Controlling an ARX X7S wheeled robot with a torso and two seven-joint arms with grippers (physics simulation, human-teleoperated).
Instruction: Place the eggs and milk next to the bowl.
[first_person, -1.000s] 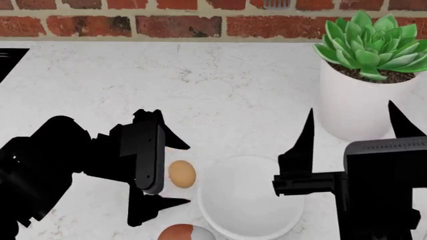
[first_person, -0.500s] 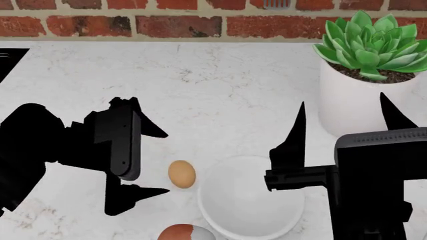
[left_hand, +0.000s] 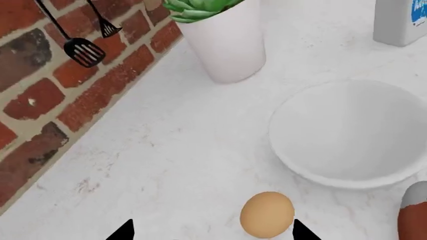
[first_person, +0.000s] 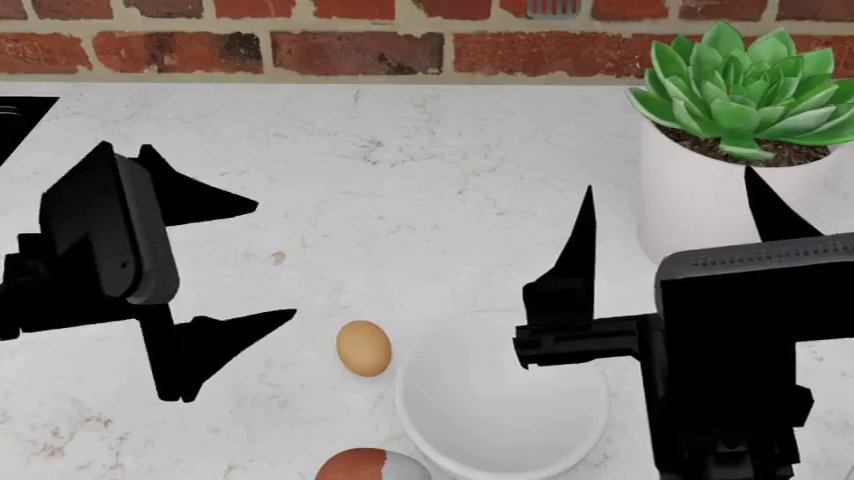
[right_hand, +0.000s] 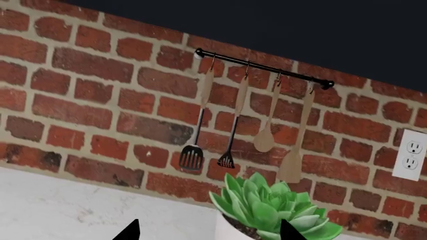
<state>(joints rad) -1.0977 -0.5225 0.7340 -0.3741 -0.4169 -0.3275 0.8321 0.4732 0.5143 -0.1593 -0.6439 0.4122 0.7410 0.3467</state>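
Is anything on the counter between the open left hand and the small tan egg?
Nothing visible: bare counter lies between the left hand and the small tan egg, which sits beside the bowl.

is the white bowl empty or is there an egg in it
Empty. The bowl shows only a bare white inside; the tan egg and the reddish-brown egg lie on the counter beside it.

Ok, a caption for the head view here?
Open left gripper beside tan egg, bowl; open right gripper above.
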